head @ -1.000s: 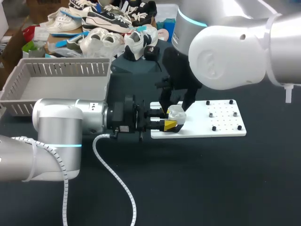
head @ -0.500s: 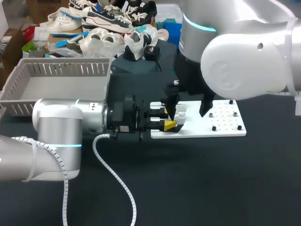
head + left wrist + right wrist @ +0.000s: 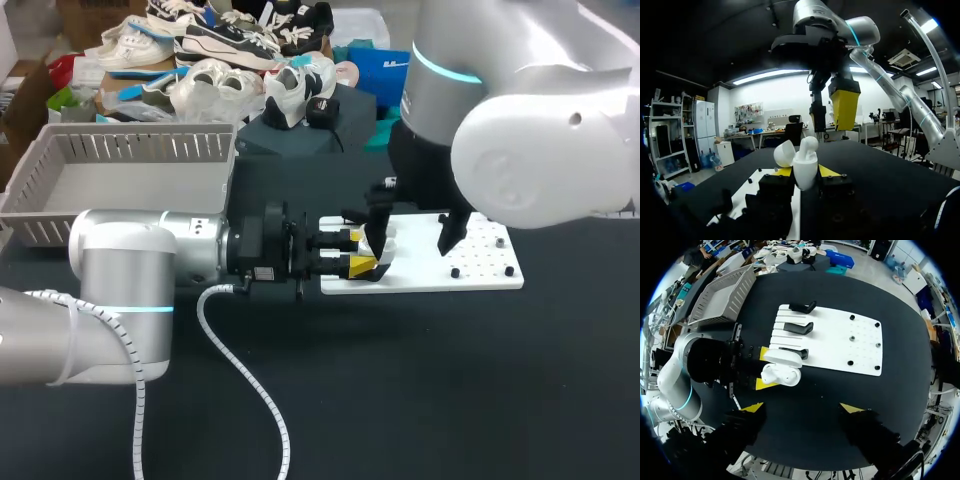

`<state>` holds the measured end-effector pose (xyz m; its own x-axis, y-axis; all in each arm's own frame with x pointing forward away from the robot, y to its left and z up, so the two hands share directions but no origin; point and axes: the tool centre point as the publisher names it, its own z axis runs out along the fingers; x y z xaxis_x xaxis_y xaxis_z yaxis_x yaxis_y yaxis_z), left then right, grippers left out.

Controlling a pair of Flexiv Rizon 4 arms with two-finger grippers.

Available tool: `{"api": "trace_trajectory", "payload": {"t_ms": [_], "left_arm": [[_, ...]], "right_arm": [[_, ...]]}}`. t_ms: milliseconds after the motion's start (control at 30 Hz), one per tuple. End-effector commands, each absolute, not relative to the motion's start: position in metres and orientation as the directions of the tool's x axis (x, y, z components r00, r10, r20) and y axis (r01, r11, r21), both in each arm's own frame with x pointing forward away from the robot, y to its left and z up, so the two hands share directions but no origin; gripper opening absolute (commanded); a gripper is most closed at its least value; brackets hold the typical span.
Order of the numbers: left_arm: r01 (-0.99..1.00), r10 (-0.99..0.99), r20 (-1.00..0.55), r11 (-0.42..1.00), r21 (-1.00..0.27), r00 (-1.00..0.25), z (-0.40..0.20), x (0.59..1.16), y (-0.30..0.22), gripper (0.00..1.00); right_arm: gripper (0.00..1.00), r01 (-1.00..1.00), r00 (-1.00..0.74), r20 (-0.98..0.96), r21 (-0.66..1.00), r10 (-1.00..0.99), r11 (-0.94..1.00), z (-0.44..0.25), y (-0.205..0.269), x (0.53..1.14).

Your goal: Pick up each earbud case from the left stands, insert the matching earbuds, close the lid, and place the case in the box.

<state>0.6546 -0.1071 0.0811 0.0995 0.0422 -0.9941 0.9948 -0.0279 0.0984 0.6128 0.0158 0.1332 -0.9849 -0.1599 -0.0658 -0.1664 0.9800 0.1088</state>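
The white earbud case [image 3: 805,172] stands with its lid [image 3: 785,153] open, and an earbud [image 3: 809,144] sticks up out of it. My left gripper [image 3: 804,172] is shut on the case from both sides, holding it by the left edge of the white board [image 3: 480,272]. From above, the right wrist view has the open case [image 3: 781,375] lying between the left gripper's yellow fingertips [image 3: 762,384]. My right gripper [image 3: 802,408] hangs above it, open wide and holding nothing. In the head view the right gripper [image 3: 413,235] is over the board, just right of the case.
Black stands [image 3: 799,328] sit in a row on the board's left part, and small black pegs [image 3: 850,362] dot its right part. The grey slatted basket [image 3: 130,150] stands at the back left. A white cable [image 3: 250,385] trails from my left arm across the dark table.
My right gripper has opened wide and shifted to the right over the board. My left gripper and the case have stayed put.
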Motion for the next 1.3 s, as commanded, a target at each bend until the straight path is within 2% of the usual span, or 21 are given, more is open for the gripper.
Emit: {"api": "trace_trajectory", "payload": {"t_ms": [33,1033,1200,1300], "left_arm": [[0.995,0.041,-0.994,-0.022,0.101,0.101,0.081,0.653,-0.107,0.00],[0.995,0.041,-0.994,-0.022,0.101,0.101,0.081,0.653,-0.107,0.00],[0.995,0.041,-0.994,-0.022,0.101,0.101,0.081,0.653,-0.107,0.00],[0.995,0.041,-0.994,-0.022,0.101,0.101,0.081,0.653,-0.107,0.00]], "right_arm": [[0.92,-0.163,-0.986,-0.065,0.115,-0.156,0.980,0.129,0.013,0.617],[0.93,-0.185,-0.982,-0.069,0.122,-0.178,0.975,0.128,0.025,0.638],[0.94,-0.164,-0.984,-0.087,0.114,-0.154,0.980,0.134,0.019,0.636],[1.00,-0.104,-0.989,-0.116,0.108,-0.092,0.989,0.136,0.010,0.641]]}}
